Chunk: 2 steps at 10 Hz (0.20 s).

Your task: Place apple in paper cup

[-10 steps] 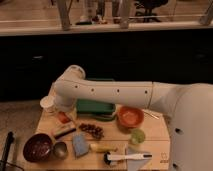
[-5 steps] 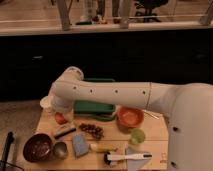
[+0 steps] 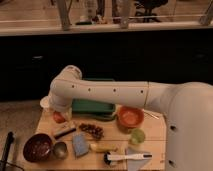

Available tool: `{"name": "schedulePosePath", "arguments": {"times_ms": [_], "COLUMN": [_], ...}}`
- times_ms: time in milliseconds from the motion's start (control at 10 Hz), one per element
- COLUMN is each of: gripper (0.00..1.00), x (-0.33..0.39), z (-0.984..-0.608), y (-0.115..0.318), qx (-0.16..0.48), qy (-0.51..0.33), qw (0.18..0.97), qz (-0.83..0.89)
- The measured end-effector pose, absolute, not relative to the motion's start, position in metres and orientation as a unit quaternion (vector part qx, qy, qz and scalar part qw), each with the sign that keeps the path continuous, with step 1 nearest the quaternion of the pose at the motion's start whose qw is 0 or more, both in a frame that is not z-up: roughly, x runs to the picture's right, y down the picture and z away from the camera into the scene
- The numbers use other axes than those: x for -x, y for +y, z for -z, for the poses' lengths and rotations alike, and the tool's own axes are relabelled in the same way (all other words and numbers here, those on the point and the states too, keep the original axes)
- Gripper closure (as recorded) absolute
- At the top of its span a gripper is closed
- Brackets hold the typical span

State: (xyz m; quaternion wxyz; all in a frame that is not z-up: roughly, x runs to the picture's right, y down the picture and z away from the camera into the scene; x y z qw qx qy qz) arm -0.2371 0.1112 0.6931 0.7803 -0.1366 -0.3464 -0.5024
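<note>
The apple (image 3: 59, 118) is small and red-orange and hangs from my gripper above the wooden table (image 3: 155, 131) near its back left corner. The white paper cup (image 3: 45, 103) stands just left of and behind it, half hidden by my arm. My white arm (image 3: 105, 93) reaches from the right across the table and bends down at the left. My gripper (image 3: 60, 110) is at the arm's lower end, right above the apple and beside the cup, mostly covered by the arm.
A green tray (image 3: 92, 107) sits behind the arm. An orange bowl (image 3: 130, 117), a green fruit (image 3: 137, 135), a dark red-brown bowl (image 3: 37, 147), a metal cup (image 3: 60, 149), a blue sponge (image 3: 80, 145), a banana (image 3: 103, 148) and a white brush (image 3: 127, 157) crowd the table.
The arm's bend has shifted slightly to the left, covering more of the paper cup. The apple has moved slightly left with my gripper; the other things have not moved.
</note>
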Motion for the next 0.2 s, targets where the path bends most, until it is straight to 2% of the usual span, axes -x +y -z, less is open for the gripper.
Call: {"name": "schedulePosePath", "arguments": {"times_ms": [200], "gripper": [1.0], "x": [0.2422], "z": [-0.7026], "y": [0.096], "qx": [0.133], "qy": [-0.34], "qw": [0.774], "qz": [0.517]}}
